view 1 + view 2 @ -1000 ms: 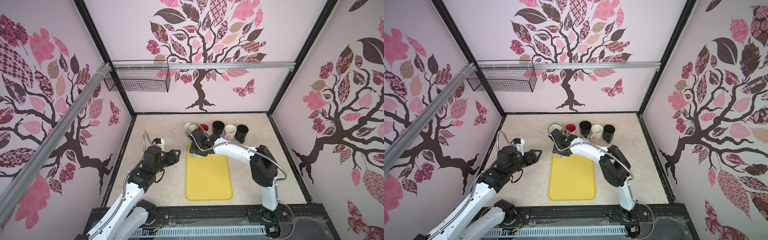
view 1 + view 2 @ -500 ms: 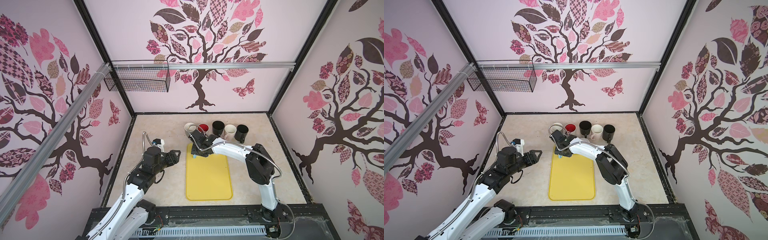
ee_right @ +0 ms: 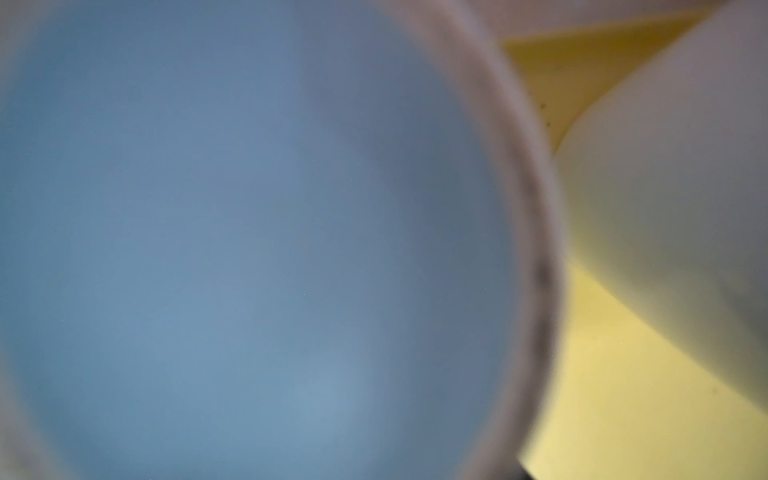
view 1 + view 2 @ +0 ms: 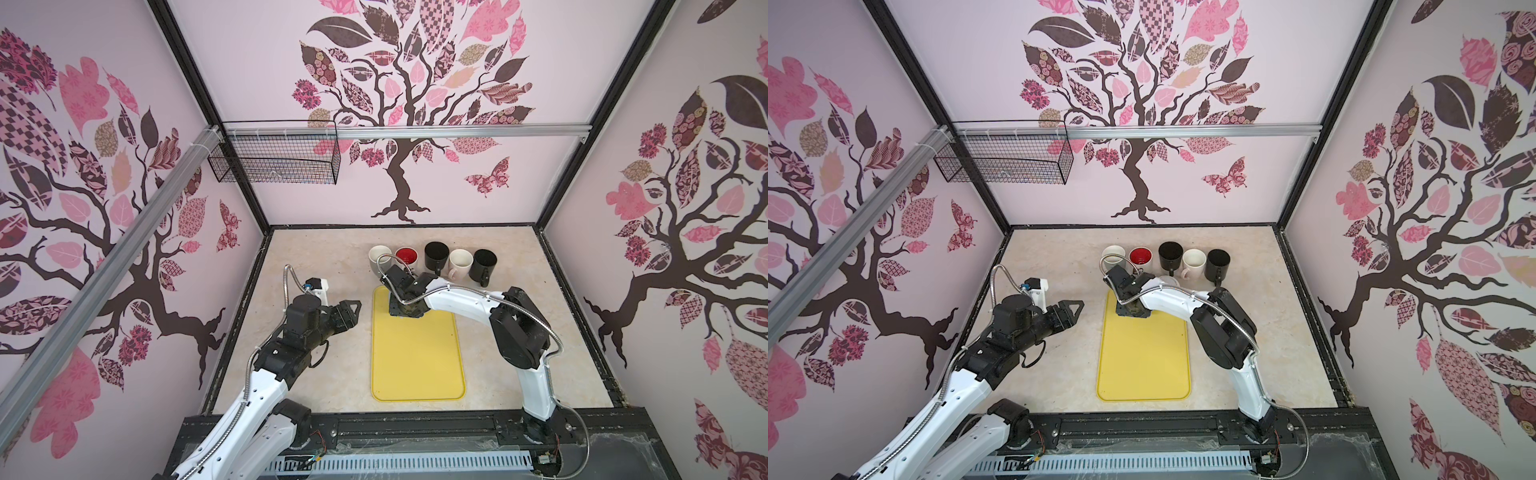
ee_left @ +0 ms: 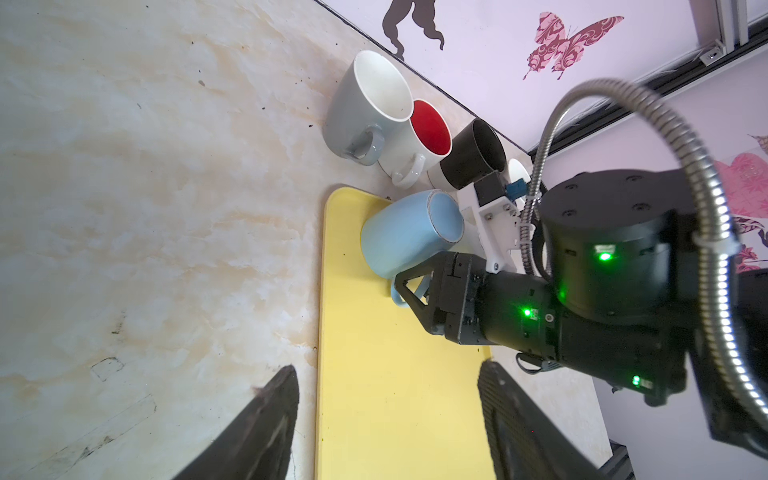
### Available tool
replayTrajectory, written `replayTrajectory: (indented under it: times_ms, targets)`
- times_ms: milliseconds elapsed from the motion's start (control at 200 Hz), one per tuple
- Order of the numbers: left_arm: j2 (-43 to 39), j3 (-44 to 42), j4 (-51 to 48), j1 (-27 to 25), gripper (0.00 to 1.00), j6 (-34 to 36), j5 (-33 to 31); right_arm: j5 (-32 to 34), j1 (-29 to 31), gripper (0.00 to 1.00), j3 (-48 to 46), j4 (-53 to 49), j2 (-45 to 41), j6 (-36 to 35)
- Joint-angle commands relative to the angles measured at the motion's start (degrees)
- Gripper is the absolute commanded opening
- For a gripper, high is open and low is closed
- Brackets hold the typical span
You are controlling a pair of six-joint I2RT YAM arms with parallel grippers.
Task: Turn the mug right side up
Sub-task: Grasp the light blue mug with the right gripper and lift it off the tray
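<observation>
A light blue mug point(image 5: 405, 237) stands upside down at the far end of the yellow tray point(image 5: 374, 415), its base up and its handle toward the near side. My right gripper point(image 4: 405, 309) reaches down over it from above and covers it in both top views. One dark finger point(image 5: 415, 295) lies along the mug's side by the handle. The mug's blurred blue base point(image 3: 249, 228) fills the right wrist view, which shows no fingers. My left gripper point(image 5: 388, 382) hangs open and empty over the table left of the tray point(image 4: 415, 365).
Several upright mugs stand in a row just behind the tray: grey point(image 4: 379, 255), red inside point(image 4: 406, 255), black point(image 4: 436, 253), cream point(image 4: 460, 262), black point(image 4: 484, 262). The red-lined mug's white side point(image 3: 685, 187) is close to the blue mug. A wire basket point(image 4: 274, 162) hangs on the back wall.
The right arm's elbow has swung a little to the left while its gripper stayed over the tray's far end. The left arm has not moved.
</observation>
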Motion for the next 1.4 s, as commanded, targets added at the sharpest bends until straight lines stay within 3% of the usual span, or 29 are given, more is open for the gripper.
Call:
replayTrajectory:
  times_ms: [0, 305, 995, 1100, 1345, 1390]
  targets:
    - [-0.04, -1.31, 1.43, 0.36, 0.71, 0.62, 0.42, 1.72, -0.22, 0.46, 4.78, -5.07, 0.58, -5.43]
    - [0.46, -1.25, 1.72, 0.36, 0.72, 0.60, 0.60, 5.54, -0.24, 0.44, 6.09, -6.73, 0.67, -7.08]
    - [1.69, -1.64, 3.00, 0.36, 0.72, 0.79, 1.11, 4.14, -1.35, 0.30, 8.35, -4.93, 4.92, -9.99]
    - [1.65, -1.94, 3.12, 0.36, 0.72, 0.71, 0.93, 4.98, -1.41, 0.26, 8.13, -4.67, 4.99, -9.96]
    - [2.02, -2.20, 3.24, 0.36, 0.72, 0.75, 1.10, 4.13, -1.50, 0.00, 6.80, -3.61, 4.79, -10.30]
    - [1.95, -2.10, 3.17, 0.36, 0.72, 0.87, 1.17, 3.81, -1.47, 0.00, 6.09, -3.28, 4.33, -10.42]
